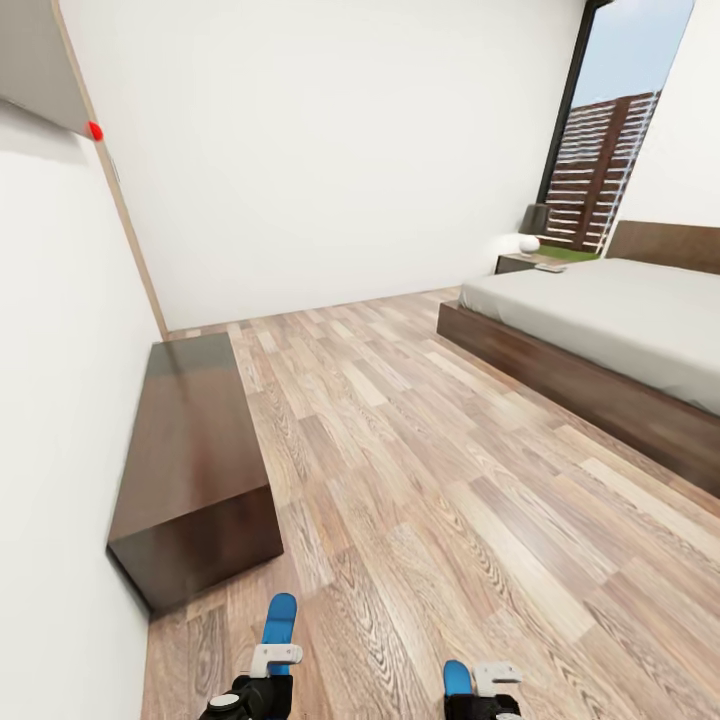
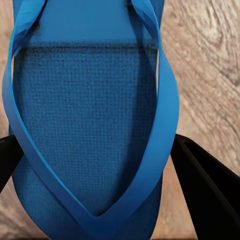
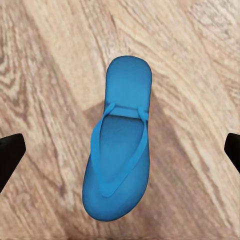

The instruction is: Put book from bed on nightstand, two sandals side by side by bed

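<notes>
Left claw [image 2: 100, 165] pinches one blue sandal [image 2: 90, 125] lengthwise off the floor — other sandal [image 3: 120, 145] lies directly under the spread right claw [image 3: 120, 150], bed [image 1: 600, 330] well off right.

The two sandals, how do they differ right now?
The left sandal sits between the left gripper's fingers, seemingly held; the right sandal lies on the floor with the right gripper open wide above it, apart. In the head view the left sandal shows more length than the right. Both are bright blue flip-flops, straps up.
</notes>
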Available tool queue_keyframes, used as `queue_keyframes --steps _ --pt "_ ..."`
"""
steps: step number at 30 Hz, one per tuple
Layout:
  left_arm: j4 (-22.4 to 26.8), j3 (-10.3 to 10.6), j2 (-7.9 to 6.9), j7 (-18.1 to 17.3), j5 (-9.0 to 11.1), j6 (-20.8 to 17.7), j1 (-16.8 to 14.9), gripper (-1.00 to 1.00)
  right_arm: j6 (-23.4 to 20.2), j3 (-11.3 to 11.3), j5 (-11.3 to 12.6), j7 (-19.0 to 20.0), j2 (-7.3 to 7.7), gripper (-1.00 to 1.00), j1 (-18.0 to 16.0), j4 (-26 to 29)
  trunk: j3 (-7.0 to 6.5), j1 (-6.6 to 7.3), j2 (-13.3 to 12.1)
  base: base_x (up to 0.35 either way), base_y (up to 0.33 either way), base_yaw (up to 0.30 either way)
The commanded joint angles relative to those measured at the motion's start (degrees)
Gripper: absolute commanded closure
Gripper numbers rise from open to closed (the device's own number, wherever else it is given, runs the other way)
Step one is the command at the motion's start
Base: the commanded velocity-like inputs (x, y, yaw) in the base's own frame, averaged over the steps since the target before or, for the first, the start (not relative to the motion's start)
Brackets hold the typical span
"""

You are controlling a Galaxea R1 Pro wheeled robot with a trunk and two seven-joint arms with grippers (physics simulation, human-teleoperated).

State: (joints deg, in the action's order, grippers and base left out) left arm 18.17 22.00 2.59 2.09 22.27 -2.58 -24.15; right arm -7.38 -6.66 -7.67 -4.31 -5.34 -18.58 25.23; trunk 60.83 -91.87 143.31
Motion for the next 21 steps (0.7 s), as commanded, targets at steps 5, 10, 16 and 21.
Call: queue_keyframes --steps 5,10,16,21 --pt "0.14 0.41 -0.04 0.16 0.48 -0.23 -0.02 1.00 -2.18 -0.35 -0.57 0.03 -0.22 -1.00 -0.69 0.10 1.17 -0.11 0.09 0.000 0.000 0.000" --pt "4.56 0.41 -0.10 -0.01 0.49 -0.63 -0.02 1.00 -2.71 -0.41 -0.52 0.08 -0.16 -1.00 -0.88 0.01 1.61 -0.17 0.12 0.000 0.000 0.000" --pt "24.54 0.12 -2.55 0.00 0.49 -9.72 4.35 1.00 -2.87 -0.42 -0.51 0.02 -0.28 -1.00 -0.92 -0.24 1.61 -0.17 0.12 0.000 0.000 0.000" --pt "42.51 -0.05 -5.52 0.85 0.44 -21.60 7.81 1.00 -2.89 -0.38 -0.51 -0.05 -0.35 -1.00 -0.92 -0.33 1.61 -0.17 0.12 0.000 0.000 0.000"
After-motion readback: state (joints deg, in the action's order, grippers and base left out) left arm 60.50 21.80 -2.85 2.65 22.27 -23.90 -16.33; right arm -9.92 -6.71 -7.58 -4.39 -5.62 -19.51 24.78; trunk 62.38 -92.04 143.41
